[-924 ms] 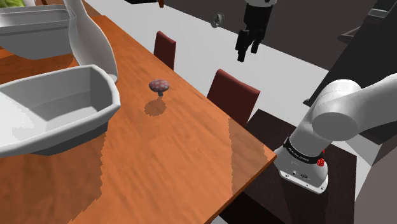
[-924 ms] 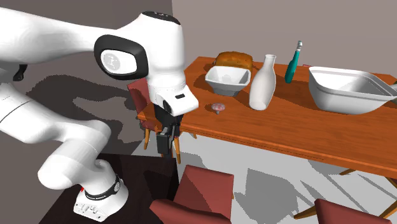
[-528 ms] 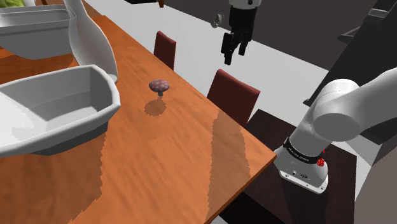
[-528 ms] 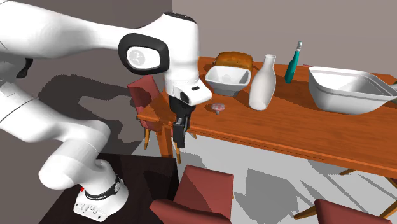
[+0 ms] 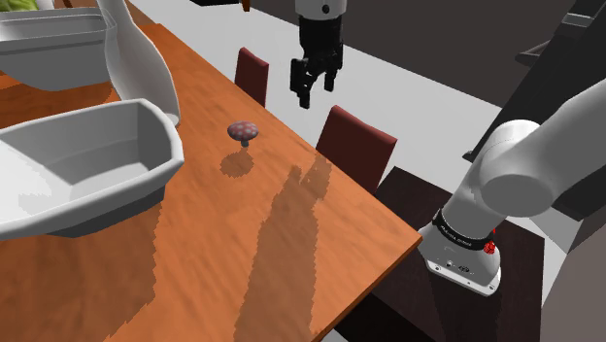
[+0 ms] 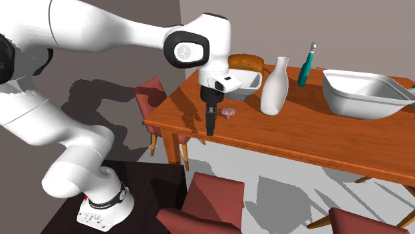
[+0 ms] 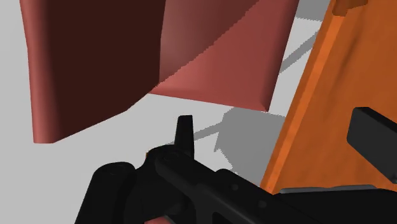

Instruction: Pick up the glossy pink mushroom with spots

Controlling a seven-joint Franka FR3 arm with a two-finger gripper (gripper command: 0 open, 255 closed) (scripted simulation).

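While the white arm arcs out over the edge of the orange tabletop (image 5: 223, 253), the black hand (image 5: 316, 89) hangs fingers-down above the level of the wood. Those fingers are spread apart, with nothing between them. Through the wrist view, the parted fingers frame grey floor, the back of a dark red chair (image 7: 159, 51) and the tabletop's rim.

And there's the target: the pink spotted mushroom (image 5: 242, 129) stands upright on its short grey stem on bare wood. It is clear of the hand, toward the shoulder view's left and lower. In the second exterior view the hand hovers just to the mushroom's left. Behind the mushroom stand a white bowl (image 6: 237, 83) and a tall white bottle (image 6: 274, 86).
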